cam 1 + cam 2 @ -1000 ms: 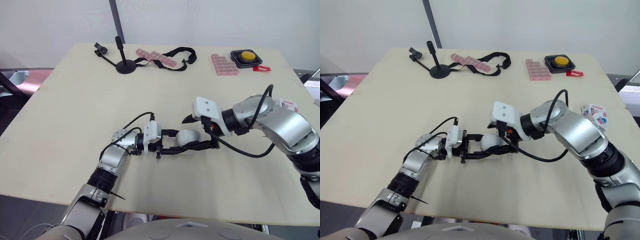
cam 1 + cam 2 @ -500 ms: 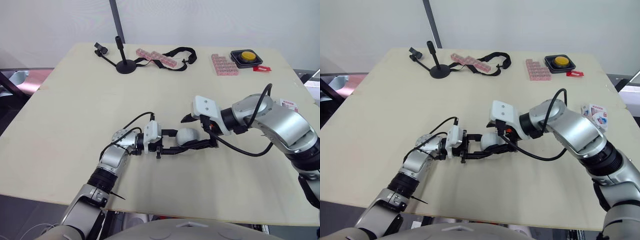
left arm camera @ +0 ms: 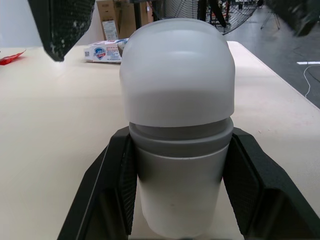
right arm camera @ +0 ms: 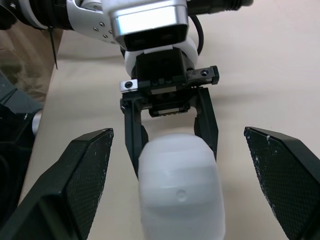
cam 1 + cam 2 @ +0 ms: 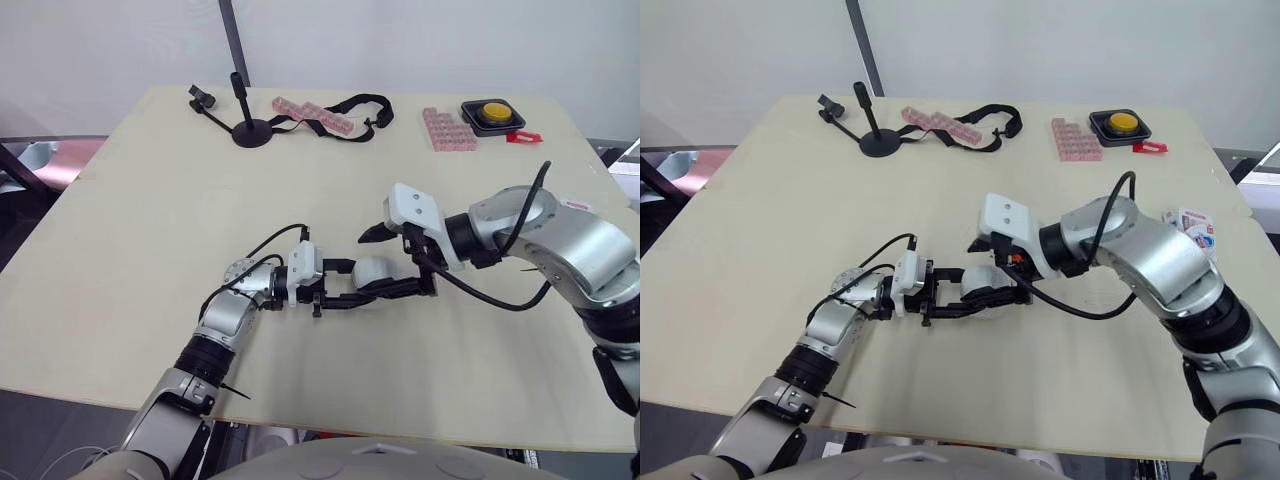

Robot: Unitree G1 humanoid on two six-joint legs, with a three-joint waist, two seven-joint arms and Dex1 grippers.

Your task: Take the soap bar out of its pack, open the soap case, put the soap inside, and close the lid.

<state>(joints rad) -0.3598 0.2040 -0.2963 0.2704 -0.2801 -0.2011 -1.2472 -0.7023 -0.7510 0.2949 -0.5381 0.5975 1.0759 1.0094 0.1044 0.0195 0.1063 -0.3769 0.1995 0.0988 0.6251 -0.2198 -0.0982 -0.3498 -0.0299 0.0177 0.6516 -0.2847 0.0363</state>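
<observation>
The white oval soap case (image 5: 372, 272) is held upright near the table's middle. My left gripper (image 5: 352, 282) is shut on its lower half, with a black finger (image 3: 111, 192) on each side. The paler lid (image 3: 177, 75) sits on the base, and a grey band shows at the seam. My right gripper (image 5: 388, 264) is open around the lid end; its fingers (image 4: 87, 172) stand wide apart, clear of the case (image 4: 179, 195). The soap pack (image 5: 1188, 228) lies at the table's right edge, behind my right arm.
At the table's far side stand a black stand (image 5: 250, 130), a black strap (image 5: 352, 104) with pink blocks (image 5: 312, 114), another pink block tray (image 5: 446, 130), a yellow button in a black holder (image 5: 492, 114) and a small red piece (image 5: 523, 137).
My right wrist has risen slightly over the lid end. The left gripper and the soap case have stayed put.
</observation>
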